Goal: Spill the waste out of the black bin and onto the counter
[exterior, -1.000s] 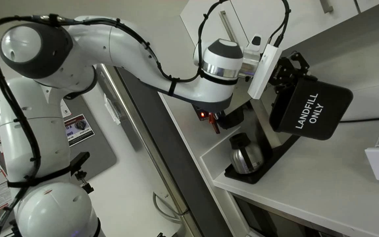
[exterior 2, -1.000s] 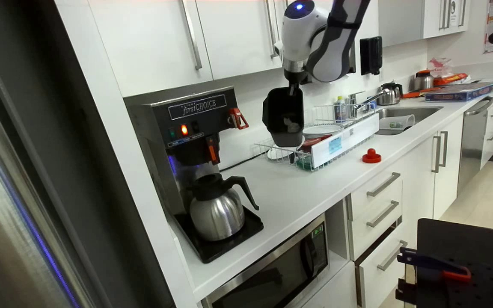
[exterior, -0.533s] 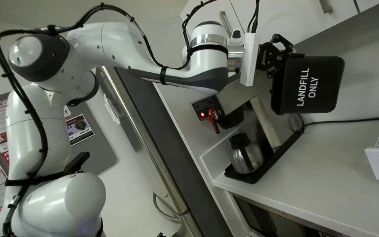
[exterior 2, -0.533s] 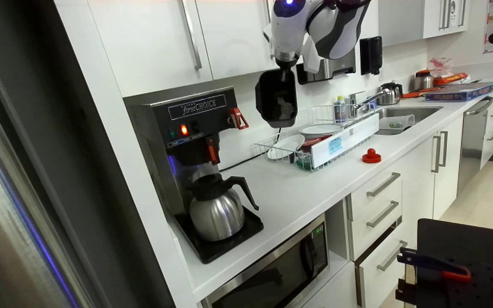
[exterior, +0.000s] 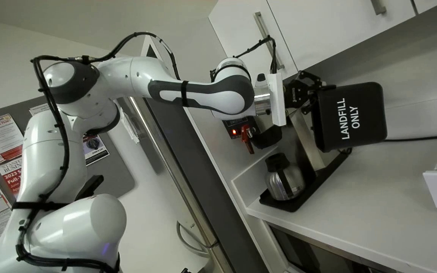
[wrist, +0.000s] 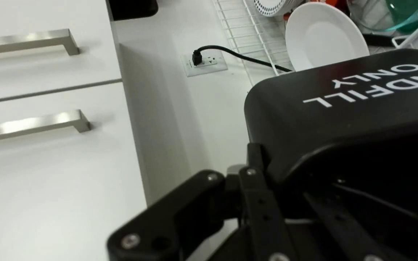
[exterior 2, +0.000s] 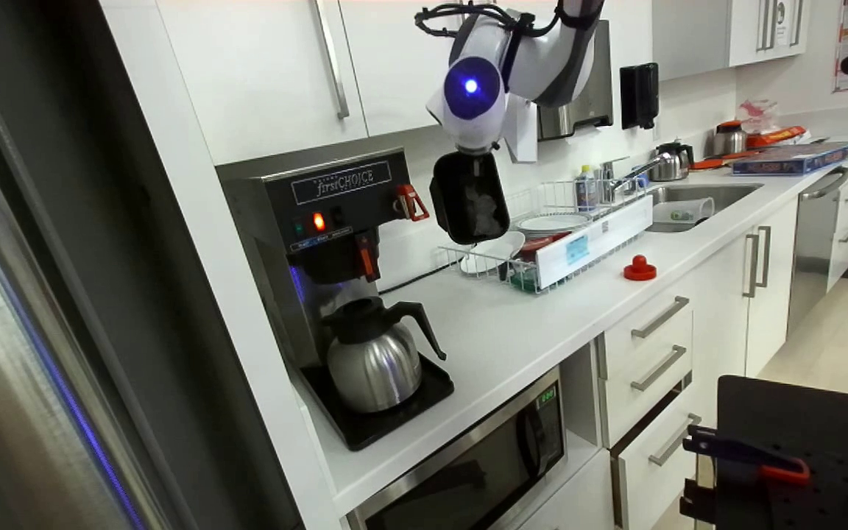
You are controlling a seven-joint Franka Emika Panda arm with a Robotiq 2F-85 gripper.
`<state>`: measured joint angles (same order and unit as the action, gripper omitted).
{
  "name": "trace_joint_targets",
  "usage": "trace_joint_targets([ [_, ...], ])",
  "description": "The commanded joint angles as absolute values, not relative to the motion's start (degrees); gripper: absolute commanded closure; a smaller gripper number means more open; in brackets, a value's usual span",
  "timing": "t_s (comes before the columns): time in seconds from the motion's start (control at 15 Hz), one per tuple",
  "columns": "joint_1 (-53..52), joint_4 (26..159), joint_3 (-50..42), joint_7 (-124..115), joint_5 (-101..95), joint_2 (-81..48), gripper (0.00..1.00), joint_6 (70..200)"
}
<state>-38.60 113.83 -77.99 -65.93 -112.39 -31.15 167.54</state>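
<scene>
The black bin [exterior: 368, 125] is held on its side in the air above the white counter [exterior: 374, 197], its lettered wall facing an exterior view. Its open mouth shows in an exterior view [exterior 2: 450, 210], where the white crumpled waste [exterior 2: 484, 210] lies inside against the lower wall. My gripper [exterior: 319, 94] is shut on the bin's rim, one finger outside and one inside. The wrist view shows the bin [wrist: 285, 116] at the right and the gripper [wrist: 278, 170] at its rim corner; the inside is dark and the waste cannot be seen there.
A coffee maker [exterior 2: 336, 191] and a steel pot [exterior 2: 372, 368] stand beside the bin. A dish rack [exterior 2: 593, 239] with plates is behind it. A red knob-shaped object [exterior 2: 639, 269] sits on the counter. Upper cabinets [exterior: 317, 26] hang above the gripper.
The bin first rose and then came back down, shifting toward the coffee maker. Its tilt changed as the wrist and forearm turned. The waste stays inside, and the gripper keeps its hold.
</scene>
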Motion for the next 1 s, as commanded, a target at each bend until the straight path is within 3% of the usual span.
trace_joint_targets([
  [0.0,-36.7,115.8,-76.5,-73.0,-120.4,-31.6,0.98,162.7],
  [0.13,-33.9,115.7,-74.4,-75.5,-124.2,-30.5,0.98,164.3],
  [0.2,-35.9,116.1,-76.0,-73.1,-121.0,-31.7,0.93,164.3],
  [0.27,-29.6,118.6,-66.4,-62.6,-119.7,-20.2,0.93,155.4],
  [0.47,-28.2,118.6,-65.4,-62.9,-120.0,-20.2,0.93,155.4],
  [0.53,-28.2,118.6,-65.4,-62.9,-120.0,-20.2,0.98,155.4],
  [0.6,-35.1,117.2,-73.5,-74.2,-122.8,-31.7,0.98,157.3],
  [0.93,-40.6,122.0,-71.8,-80.5,-128.7,-31.4,0.98,136.5],
])
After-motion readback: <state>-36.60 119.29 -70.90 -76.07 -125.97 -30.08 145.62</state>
